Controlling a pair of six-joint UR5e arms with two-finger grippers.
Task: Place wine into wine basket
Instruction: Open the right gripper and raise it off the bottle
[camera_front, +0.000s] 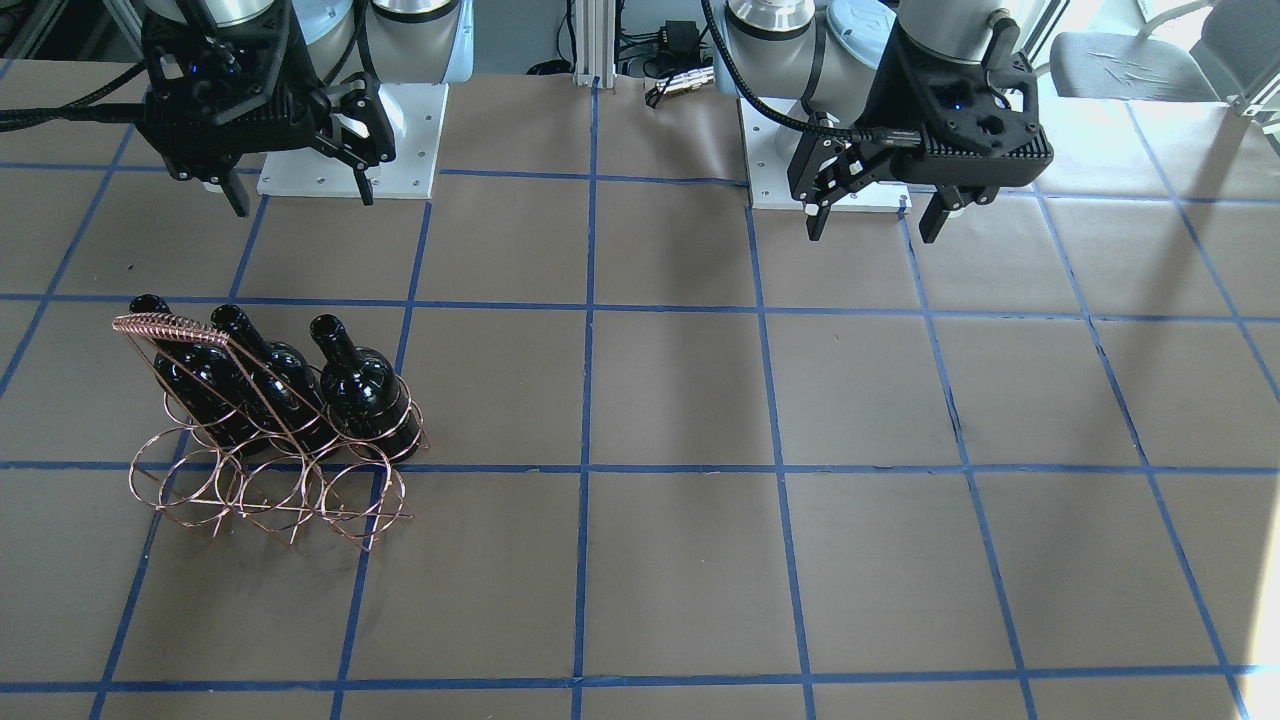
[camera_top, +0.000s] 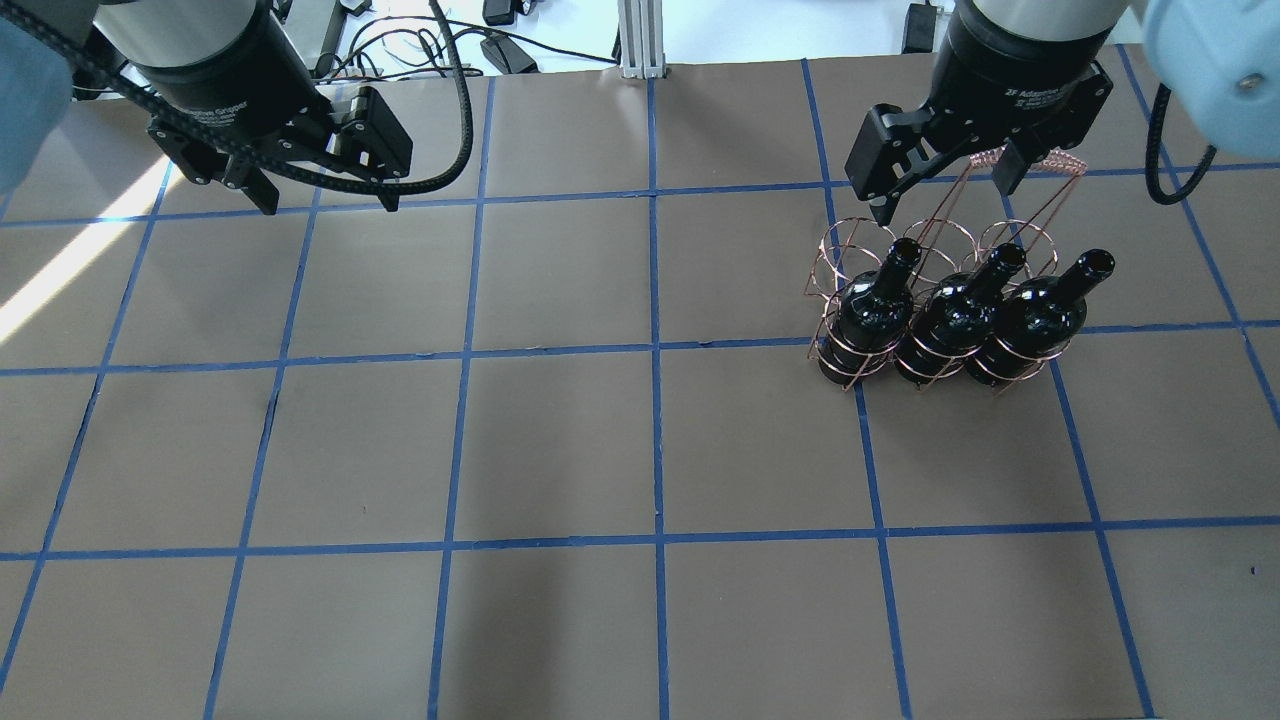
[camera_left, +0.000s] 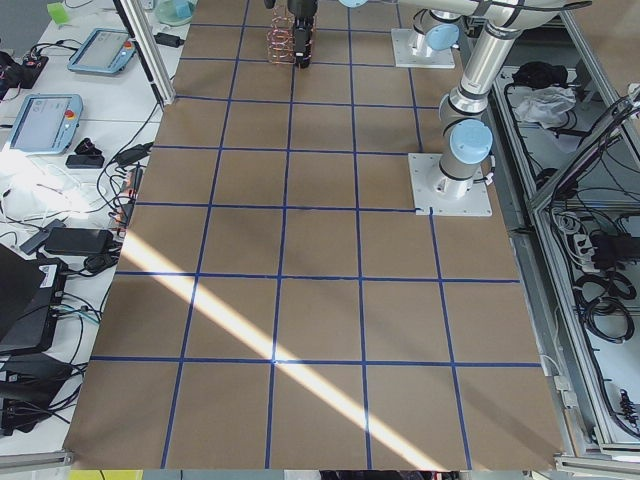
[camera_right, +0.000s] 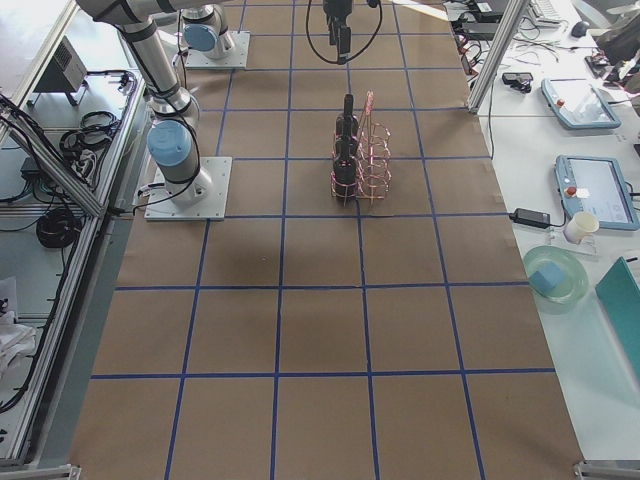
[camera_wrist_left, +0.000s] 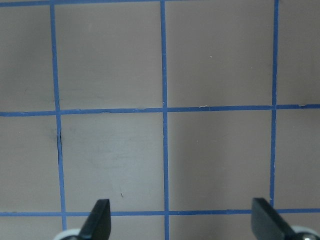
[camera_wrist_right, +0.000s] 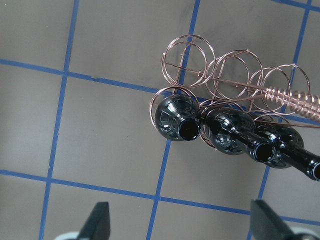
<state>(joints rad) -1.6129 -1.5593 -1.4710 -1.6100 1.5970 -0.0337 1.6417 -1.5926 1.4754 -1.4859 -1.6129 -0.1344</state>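
Note:
Three glossy near-black wine bottles (camera_top: 870, 310) (camera_top: 950, 320) (camera_top: 1035, 320) stand upright side by side in one row of rings of the copper wire wine basket (camera_top: 848, 250). I cannot tell which of them is the task's wine. The basket's other row of rings (camera_front: 270, 495) is empty. My right gripper (camera_top: 940, 200) hangs open and empty above the basket, near its handle (camera_top: 1055, 160). In the right wrist view the bottle mouths (camera_wrist_right: 189, 130) lie beyond its spread fingertips (camera_wrist_right: 98, 220). My left gripper (camera_top: 328, 200) is open and empty over bare table, far from the basket.
The table is brown paper with a blue tape grid (camera_top: 655, 350). The arm bases (camera_front: 350, 140) (camera_front: 800, 160) stand at the robot's edge of the table. A bench with tablets and cables (camera_right: 580, 100) runs along the opposite edge of the table.

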